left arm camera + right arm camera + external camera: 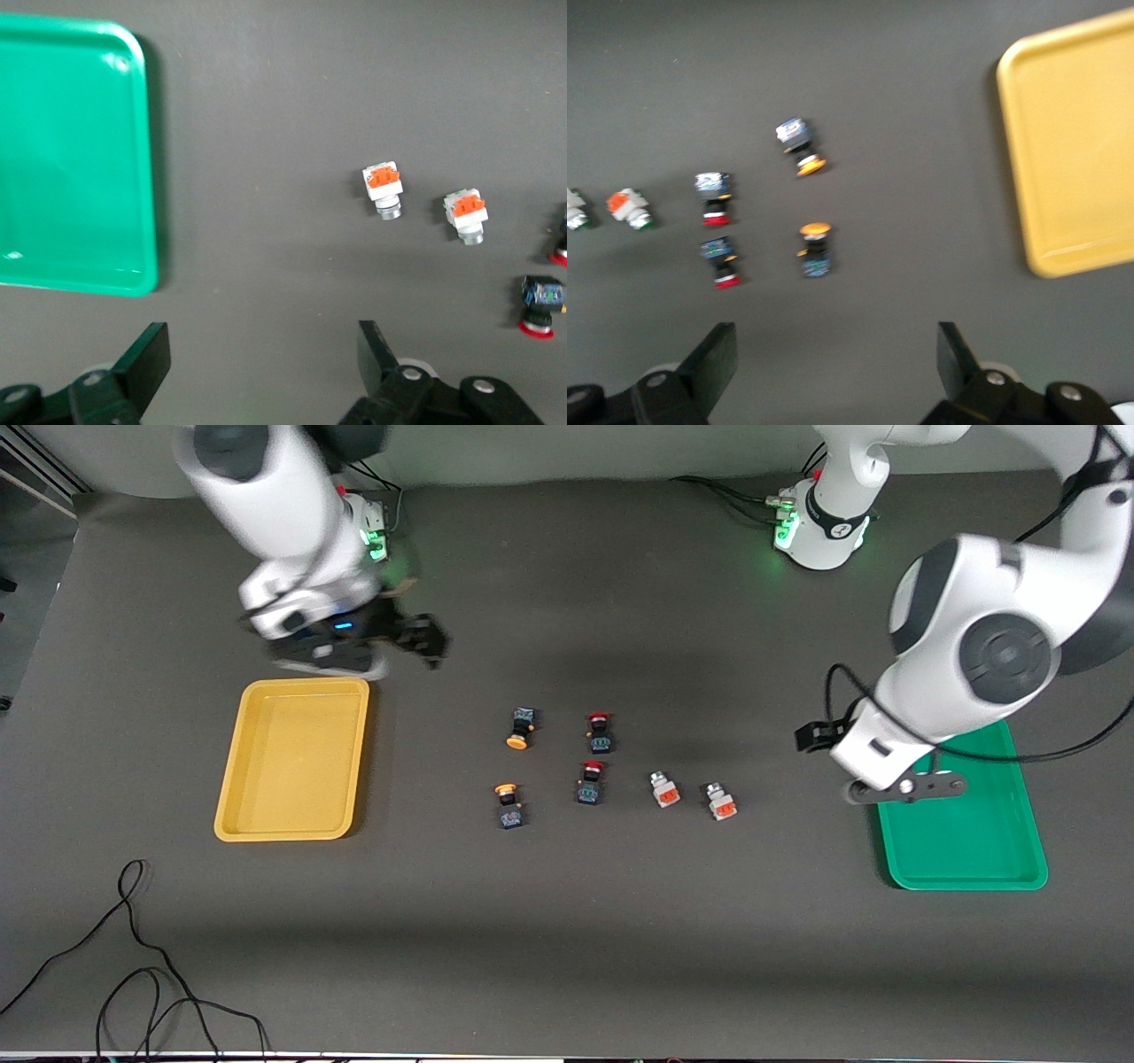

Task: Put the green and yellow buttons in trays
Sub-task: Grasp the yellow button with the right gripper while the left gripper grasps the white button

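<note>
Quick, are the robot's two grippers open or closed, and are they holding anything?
Left gripper: open, holding nothing, beside the green plastic tray.
Right gripper: open, holding nothing, above the dark table.

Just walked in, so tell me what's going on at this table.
Nothing is held yet. Both trays lie bare: the yellow tray at the right arm's end, the green tray at the left arm's. Between them sit two yellow-capped buttons, two white buttons and two red-capped switches. The left pincer hangs open beside the green tray; the right pincer hangs open beside the yellow tray.
</note>
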